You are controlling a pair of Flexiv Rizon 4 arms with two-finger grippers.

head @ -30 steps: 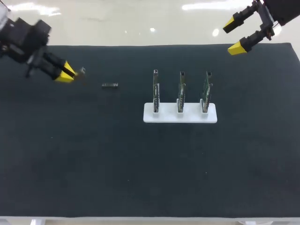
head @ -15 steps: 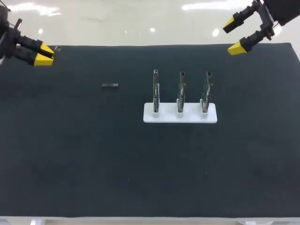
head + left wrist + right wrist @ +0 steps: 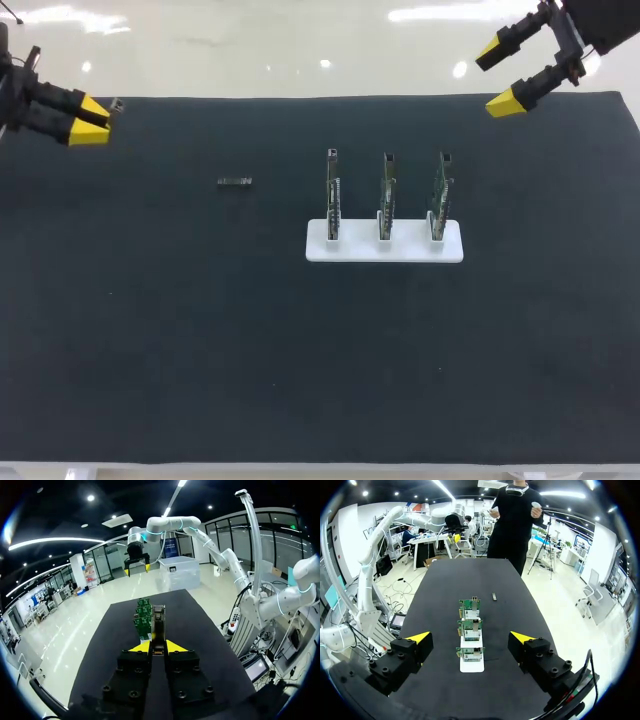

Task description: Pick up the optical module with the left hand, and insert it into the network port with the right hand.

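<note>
Two arms, both up at the table's far edge.

Left end effector [image 3: 90,113]: at 10 o'clock of the table [image 3: 200,350], by the far left corner. It is clenched on the module [image 3: 117,104], a slim grey piece that sticks out past the yellow tips toward 3 o'clock and is held off the mat.

Left wrist view: the module [image 3: 159,622] is pinched from both sides and runs straight out ahead of the left end effector [image 3: 159,647]. It points toward the boards [image 3: 143,615] far ahead.

Right end effector [image 3: 497,75]: at 1 o'clock, over the far right edge. It is released, fingers wide apart, nothing between them. In its own wrist view the right end effector [image 3: 471,637] looks down the table, with the rack [image 3: 471,666] ahead of the spread tips.

Rack [image 3: 400,250]: white, just toward 3 o'clock of the table's centre. Three boards [image 3: 387,190] stand upright in it, in a row running 9 to 3 o'clock.

Loose part [image 3: 235,182]: small, dark, lying flat on the mat at 9 o'clock from the rack, well apart from both end effectors. From the right wrist it shows beyond the boards [image 3: 494,596]
</note>
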